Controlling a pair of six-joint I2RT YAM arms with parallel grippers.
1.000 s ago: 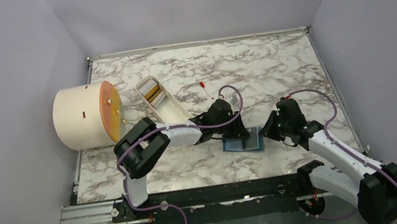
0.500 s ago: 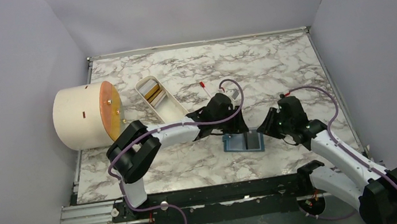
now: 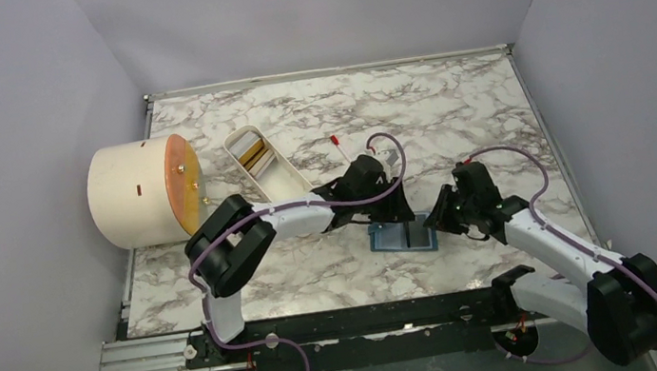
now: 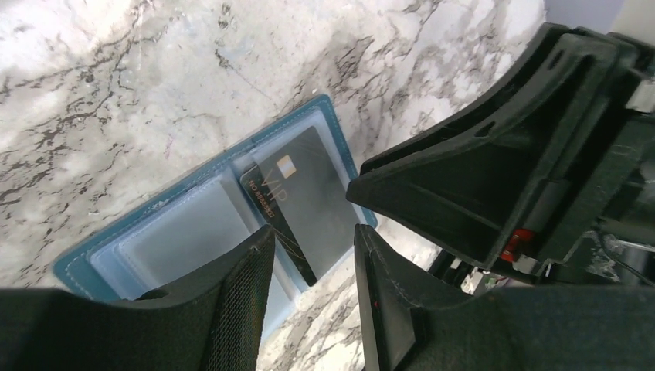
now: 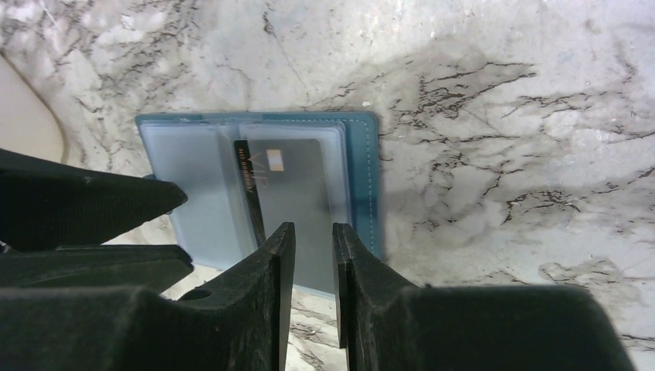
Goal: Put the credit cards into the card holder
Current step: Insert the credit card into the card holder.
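Observation:
The teal card holder [image 3: 402, 234] lies open on the marble between both arms. A dark grey credit card [image 4: 305, 193] sits part-way in its right clear pocket [image 5: 297, 182], the left end sticking out over the fold. My left gripper [image 4: 313, 232] hangs just above the holder's far edge [image 3: 394, 215], open, with nothing between its fingers. My right gripper [image 5: 313, 228] hovers at the holder's near right side [image 3: 437, 219], jaws a narrow gap apart, holding nothing. Something yellow-orange [image 3: 251, 151] rests in the white tray's far end.
A long white oval tray [image 3: 284, 180] lies behind the left arm. A cream cylinder [image 3: 136, 194] with a round orange face lies on its side at the table's left edge. A small red-tipped stick [image 3: 338, 146] lies behind the left gripper.
My left gripper's jaws have opened wider and it has drawn back a little from the holder. The right gripper has barely moved.

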